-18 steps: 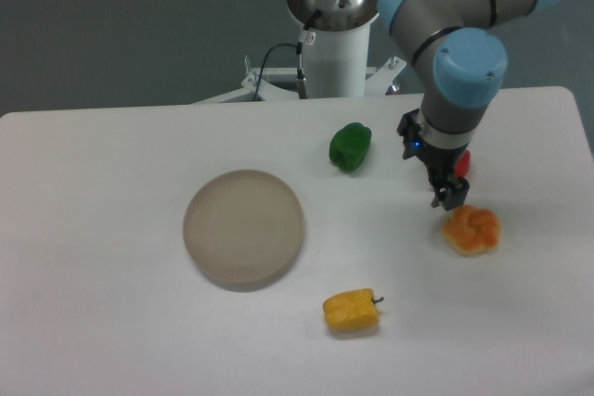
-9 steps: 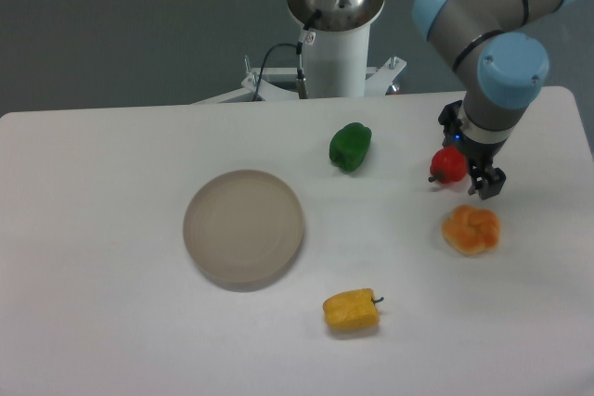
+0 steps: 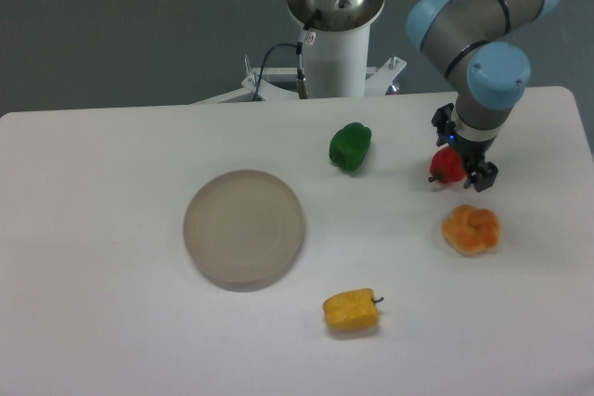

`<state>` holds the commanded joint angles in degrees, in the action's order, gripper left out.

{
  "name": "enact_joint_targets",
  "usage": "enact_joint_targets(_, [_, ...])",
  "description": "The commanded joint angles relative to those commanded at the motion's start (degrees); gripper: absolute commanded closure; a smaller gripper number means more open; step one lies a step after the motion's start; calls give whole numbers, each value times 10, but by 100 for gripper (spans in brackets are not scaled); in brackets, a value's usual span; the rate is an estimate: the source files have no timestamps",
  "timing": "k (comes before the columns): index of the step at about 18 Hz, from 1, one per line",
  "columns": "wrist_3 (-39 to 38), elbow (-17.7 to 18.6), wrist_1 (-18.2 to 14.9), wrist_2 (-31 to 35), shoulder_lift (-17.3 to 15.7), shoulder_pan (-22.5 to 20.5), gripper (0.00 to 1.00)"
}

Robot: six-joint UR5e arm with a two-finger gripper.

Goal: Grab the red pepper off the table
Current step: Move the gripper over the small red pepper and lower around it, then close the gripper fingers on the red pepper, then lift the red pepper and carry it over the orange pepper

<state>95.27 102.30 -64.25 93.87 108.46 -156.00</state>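
Note:
The small glossy red pepper [image 3: 445, 167] lies on the white table [image 3: 111, 322] at the right, between the green and orange peppers. My gripper [image 3: 467, 174] points down well above it, slightly to its right and covering part of it. One dark fingertip [image 3: 484, 180] shows to the pepper's right; the other finger shows at the wrist's left edge. The jaws look open, and the pepper still rests on the table.
A green pepper [image 3: 350, 146] sits left of the red one. An orange lobed pepper [image 3: 471, 229] lies just in front of the gripper. A yellow pepper [image 3: 351, 311] is near the front, and a round grey disc [image 3: 243, 227] is at centre left.
The gripper swung from left of the orange pepper out to the right, uncovering the red pepper, then moved slightly back left and down, still well above the red pepper. The pepper has not moved.

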Motion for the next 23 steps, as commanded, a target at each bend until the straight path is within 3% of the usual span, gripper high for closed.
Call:
enact_joint_targets(2, [-2,15,17,0,-4,0,0])
enact_joint_targets(5, [-1,55,96,1,-4,0,0])
enact_joint_targets(9, [0,58,105,0,-3,1,0])
enact_joint_targets(11, [0,60,105,0,-3,2,9])
enact_joint_targets(18, [-1,55,102,0,-4,3,61])
enact_joint_targets(21, [1,19,86,2,-5,2,64])
enact_joint_targets(23, [-1,-27,28,0,-4,7,64])
